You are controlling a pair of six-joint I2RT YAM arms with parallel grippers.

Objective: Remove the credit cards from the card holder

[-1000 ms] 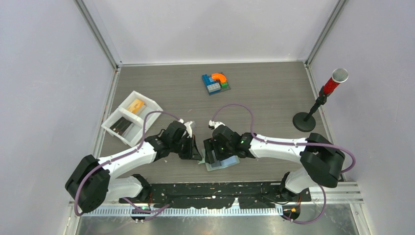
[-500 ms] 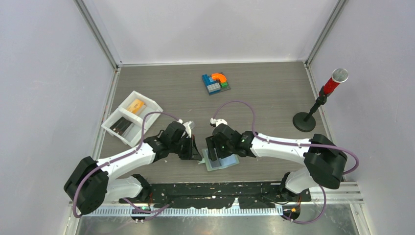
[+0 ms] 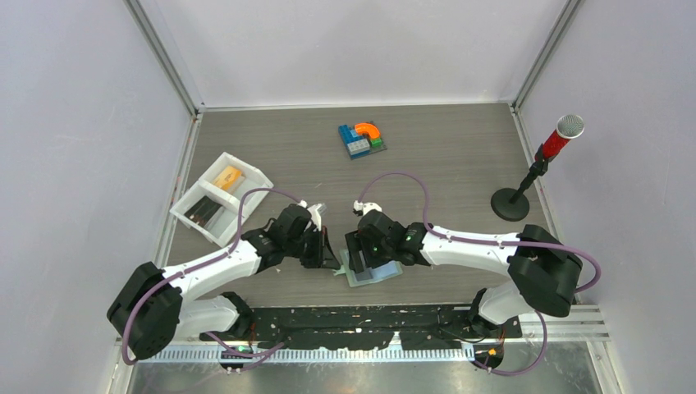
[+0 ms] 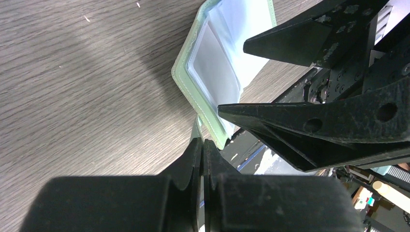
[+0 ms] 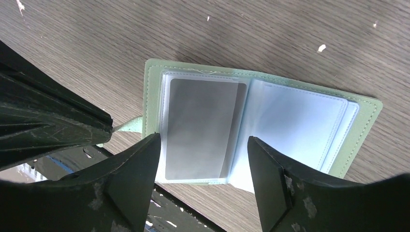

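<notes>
A dark grey-brown wood-grain surface (image 3: pixel 460 164) sits inside a booth of pale lilac-grey walls (image 3: pixel 361 49) with bare aluminium posts (image 3: pixel 164 57) at the corners. On it are one white two-compartment plastic tray (image 3: pixel 195 185) at the left, one blue, orange and green toy block cluster (image 3: pixel 362 139) towards the back, and one red-bodied microphone on a black round-footed stand (image 3: pixel 560 138) at the right. There is also one sage-green book-like card holder (image 5: pixel 300 121), near the front edge between the two arms. The tray's far compartment holds one flat orange plastic card (image 3: pixel 227 176). Its near compartment holds dark brown-black cards (image 3: pixel 202 212), too small to count. The card holder lies open and flat, its pale blue translucent sleeve pages facing up. One card (image 5: pixel 203 164) shows inside the left page's sleeve, looking grey through the plastic, and no card shows in the right page. The left hand (image 4: pixel 202 145) is closed tight, its fingertips pinching the holder's small green closure tab (image 5: pixel 129 126), which sticks out from the left cover. The right hand (image 5: pixel 203 140) is spread wide and holds nothing. It hangs over the left page with one finger at each long side of the sleeved card. Whether its tips touch the page cannot be told.
</notes>
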